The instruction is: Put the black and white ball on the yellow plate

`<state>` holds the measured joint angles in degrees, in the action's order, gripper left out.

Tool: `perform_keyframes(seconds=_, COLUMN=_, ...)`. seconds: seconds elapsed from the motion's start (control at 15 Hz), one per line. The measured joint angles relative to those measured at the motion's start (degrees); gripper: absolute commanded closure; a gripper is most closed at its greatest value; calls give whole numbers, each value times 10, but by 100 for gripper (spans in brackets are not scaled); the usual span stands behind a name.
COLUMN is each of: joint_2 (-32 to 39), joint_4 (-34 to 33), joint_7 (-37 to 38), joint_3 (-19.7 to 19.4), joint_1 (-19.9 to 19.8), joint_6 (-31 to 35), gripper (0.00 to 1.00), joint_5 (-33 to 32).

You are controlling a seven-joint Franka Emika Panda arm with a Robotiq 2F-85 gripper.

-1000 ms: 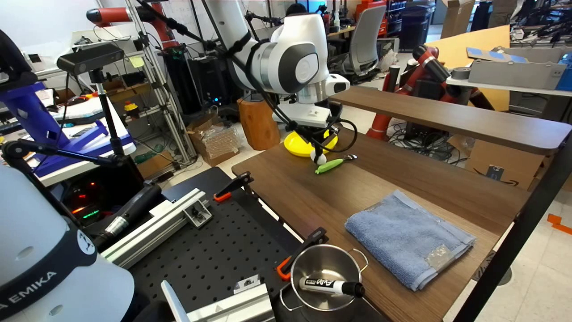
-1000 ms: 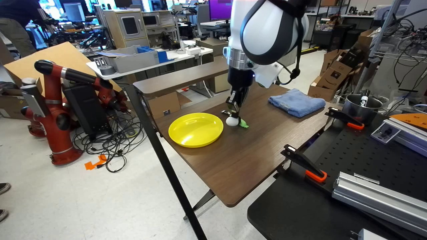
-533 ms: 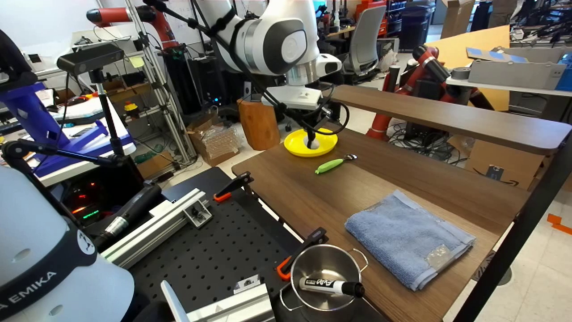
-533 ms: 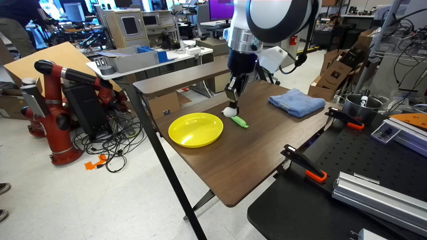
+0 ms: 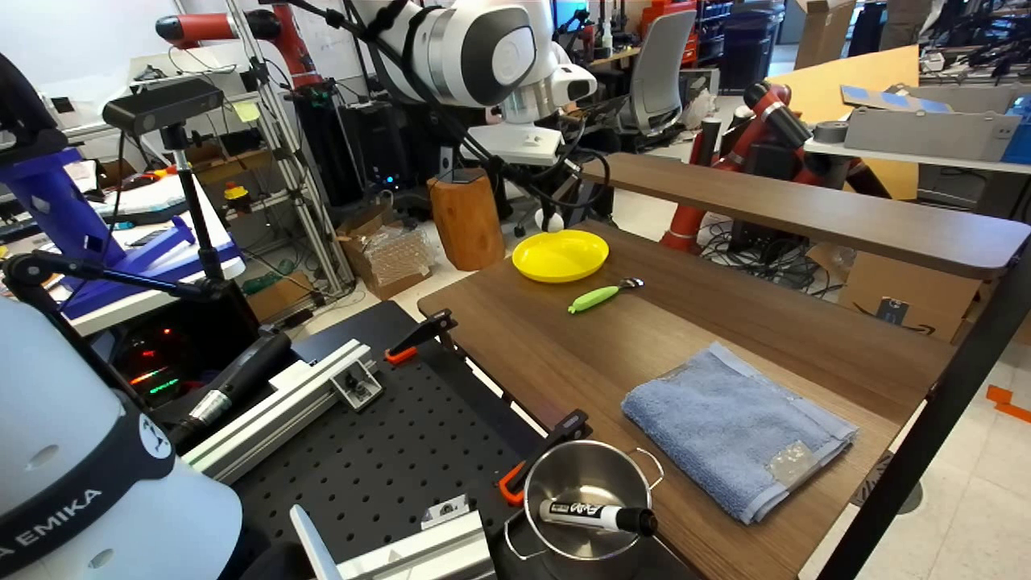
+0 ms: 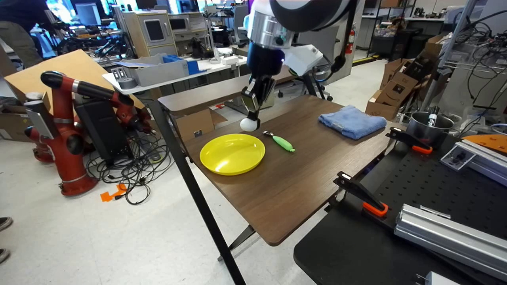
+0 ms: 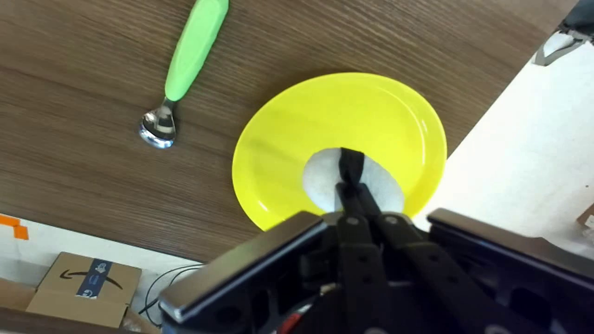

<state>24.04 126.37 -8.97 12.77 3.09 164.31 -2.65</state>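
My gripper point(image 6: 253, 114) is shut on the black and white ball point(image 6: 248, 125) and holds it in the air. In the wrist view the ball point(image 7: 321, 178) shows as a white oval with a dark patch, between and beyond my fingertips point(image 7: 353, 188), which almost meet. The bright yellow round plate point(image 6: 233, 155) lies on the table; it also shows in an exterior view point(image 5: 561, 258) and in the wrist view point(image 7: 343, 111). The ball overlaps the plate in the wrist view and hangs above the level of its rim. The ball's underside is hidden from the wrist view.
A green-handled spoon point(image 6: 282, 142) lies on the table beside the plate. A folded blue towel point(image 5: 737, 431) lies farther along. A metal pot point(image 5: 592, 499) with a marker stands at the table's edge. A raised wooden shelf point(image 5: 789, 209) runs along the table. The plate sits near a table corner.
My gripper has lifted the ball from low beside the green spoon and carried it up and towards the plate. The spoon, partly covered before, now shows fully. Plate and towel have not moved.
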Motion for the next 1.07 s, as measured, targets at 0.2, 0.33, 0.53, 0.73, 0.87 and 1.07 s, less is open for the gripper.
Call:
perform_keyframes(seconds=0.2, joint_2=13, joint_4=-18, joint_7=9, joint_3=-3, joint_1=7, joint_6=0, gripper=100, joint_5=0)
perform_keyframes(seconds=0.33, joint_2=30, joint_4=-34, joint_7=17, joint_3=-7, joint_1=12, joint_6=-1, gripper=100, joint_5=0)
perform_keyframes(seconds=0.53, joint_2=60, joint_4=-65, joint_7=31, joint_3=-19, joint_1=25, joint_6=-3, gripper=100, joint_5=-1)
perform_keyframes(seconds=0.73, joint_2=91, joint_4=-98, joint_7=46, joint_3=-36, joint_1=41, joint_6=-8, gripper=100, joint_5=-1)
perform_keyframes(seconds=0.87, joint_2=111, joint_4=-120, joint_7=57, joint_3=-48, joint_1=54, joint_6=-12, gripper=100, joint_5=-2)
perform_keyframes(seconds=1.07, joint_2=139, joint_4=-148, joint_7=76, joint_3=-69, joint_1=74, joint_6=-18, gripper=100, joint_5=-4)
